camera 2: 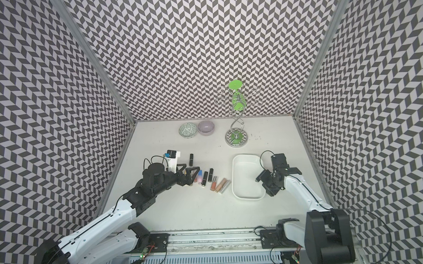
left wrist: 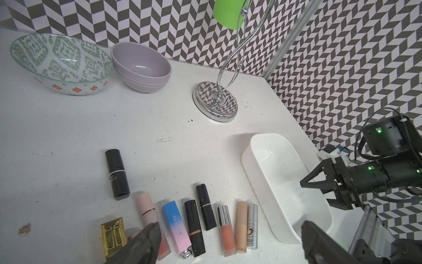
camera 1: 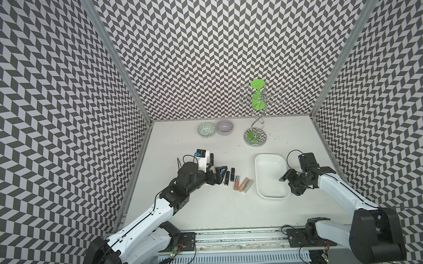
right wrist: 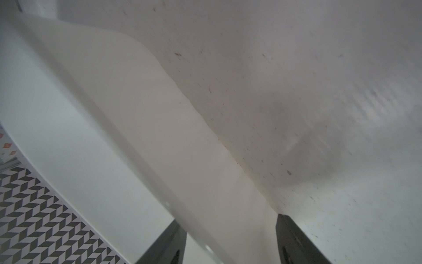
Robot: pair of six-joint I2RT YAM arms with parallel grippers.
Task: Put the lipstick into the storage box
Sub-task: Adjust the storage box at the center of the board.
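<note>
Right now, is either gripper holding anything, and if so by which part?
The left gripper is open and empty above the lipsticks. The right gripper straddles a side wall of the storage box; whether it grips cannot be told.

Right wrist view: storage box point(right wrist: 159, 137) wall blurred, ends cut off; right gripper point(right wrist: 230, 237) fingers cropped at frame edge, contact with wall indeterminate; left wrist view: left gripper point(left wrist: 230, 225) finger covers pink tube point(left wrist: 147, 210) lower end and gold case point(left wrist: 113, 235) corner
</note>
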